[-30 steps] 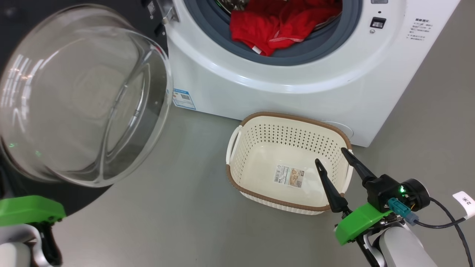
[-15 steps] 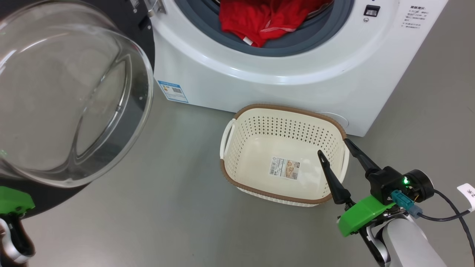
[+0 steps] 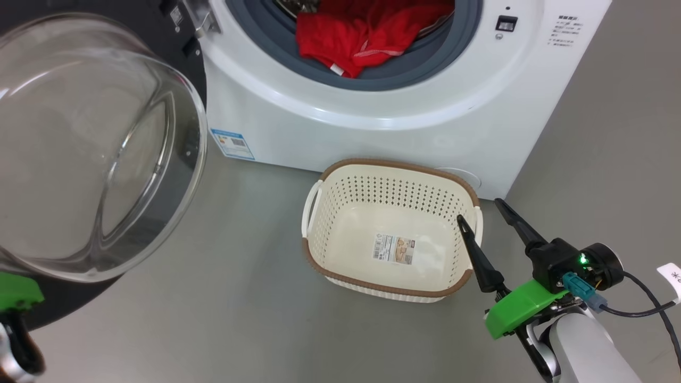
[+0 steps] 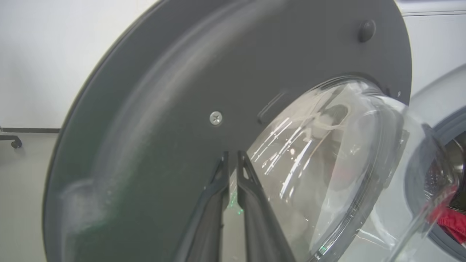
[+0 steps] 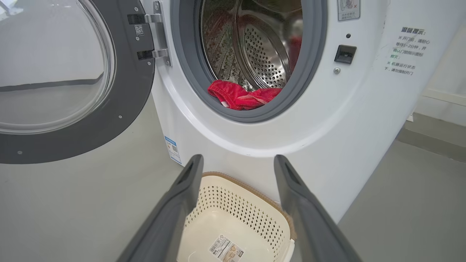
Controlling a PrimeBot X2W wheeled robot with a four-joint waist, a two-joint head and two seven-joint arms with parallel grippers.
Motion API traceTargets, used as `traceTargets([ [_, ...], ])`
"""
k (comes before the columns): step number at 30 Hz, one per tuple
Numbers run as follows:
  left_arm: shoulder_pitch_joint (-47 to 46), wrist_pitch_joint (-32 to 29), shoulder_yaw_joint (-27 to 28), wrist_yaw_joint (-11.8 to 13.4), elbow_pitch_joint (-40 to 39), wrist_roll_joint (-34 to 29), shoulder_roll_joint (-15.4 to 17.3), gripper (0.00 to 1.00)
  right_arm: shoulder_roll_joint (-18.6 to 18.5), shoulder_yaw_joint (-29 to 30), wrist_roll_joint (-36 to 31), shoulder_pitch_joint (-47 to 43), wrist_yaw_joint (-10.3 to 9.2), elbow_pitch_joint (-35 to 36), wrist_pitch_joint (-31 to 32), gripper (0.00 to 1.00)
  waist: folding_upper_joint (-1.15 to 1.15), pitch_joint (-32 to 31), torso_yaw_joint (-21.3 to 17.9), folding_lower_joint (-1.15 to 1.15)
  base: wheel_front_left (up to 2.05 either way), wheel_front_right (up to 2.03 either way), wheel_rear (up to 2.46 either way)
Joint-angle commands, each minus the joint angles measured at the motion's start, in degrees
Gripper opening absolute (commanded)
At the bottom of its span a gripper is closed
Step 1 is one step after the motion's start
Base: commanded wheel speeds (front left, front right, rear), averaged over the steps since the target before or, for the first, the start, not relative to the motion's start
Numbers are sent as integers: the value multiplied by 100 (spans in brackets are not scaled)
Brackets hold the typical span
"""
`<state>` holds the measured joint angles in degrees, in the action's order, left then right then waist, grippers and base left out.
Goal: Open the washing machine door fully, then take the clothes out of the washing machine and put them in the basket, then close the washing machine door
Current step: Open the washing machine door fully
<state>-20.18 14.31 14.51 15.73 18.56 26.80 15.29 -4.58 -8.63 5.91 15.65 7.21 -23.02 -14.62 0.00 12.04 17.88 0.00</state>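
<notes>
- Head view puts your right gripper (image 3: 479,210) at the lower right, with one finger over the basket's (image 3: 393,164) right end and the other just outside its rim. The jaws stand wide apart and hold nothing.
- The clothes (image 3: 351,42) lie ahead of and above that gripper, in the mouth of the washing machine (image 3: 372,138). The red heap spills over the lower lip of the grey ring (image 3: 425,69).
- Its long axis runs side to side across the opening. A white-stitched hem and a small tag hang towards you.
- Your right arm is plainly the nearer one. I'd send it forward and up into the opening, with the fingers set across the heap.
- The basket sits mouth up on the floor, just beside the machine's front and directly below the opening. Its long side runs along the machine, so the carry back looks short.
- The door (image 3: 96,149) is swung out to the left on its hinge, its glass bowl bulging towards you, and it looks close to fully open.
- The left wrist view shows the left gripper (image 4: 231,156) against the door's dark inner face. Its fingers are nearly together with a thin slit between them. You can't tell whether they pinch or touch anything.
</notes>
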Motion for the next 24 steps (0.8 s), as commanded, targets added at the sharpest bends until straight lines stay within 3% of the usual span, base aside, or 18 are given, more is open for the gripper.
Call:
traceTargets([
  [1, 129, 51, 103, 71, -314, -176, 299, 64, 71, -108, 18, 112, 28, 131, -38, 100, 0, -91, -67, 0, 0, 0, 0],
  [2, 192, 39, 40, 92, -467, -247, 301, 97, 79, -98, 30, 103, 28, 132, -38, 100, 0, -123, -88, 0, 0, 0, 0],
  [3, 249, 6, -28, 113, -628, -315, 301, 100, 87, -86, 39, 93, 28, 136, -38, 100, 0, -160, -109, 0, 0, 0, 0],
  [7, 410, -92, -269, 122, -1407, -461, 250, 100, 126, 33, 106, 46, 28, 218, -38, 100, 0, -295, -196, 0, 0, 0, 0],
  [13, 397, -142, -726, -303, -2342, -349, 153, 100, 160, 151, 175, -15, 28, 445, -38, 100, 0, -460, -392, 0, 0, 0, 0],
  [17, 308, -163, -1018, -587, -2525, -268, 124, 100, 167, 220, 255, -35, 28, 671, -38, 100, 0, -539, -611, 0, 0, 0, 0],
  [24, 343, -326, -1582, -818, -2631, -177, -135, 100, 169, 293, 376, -99, 28, 1084, -38, 100, 0, -610, -1120, 0, 0, 0, 0],
])
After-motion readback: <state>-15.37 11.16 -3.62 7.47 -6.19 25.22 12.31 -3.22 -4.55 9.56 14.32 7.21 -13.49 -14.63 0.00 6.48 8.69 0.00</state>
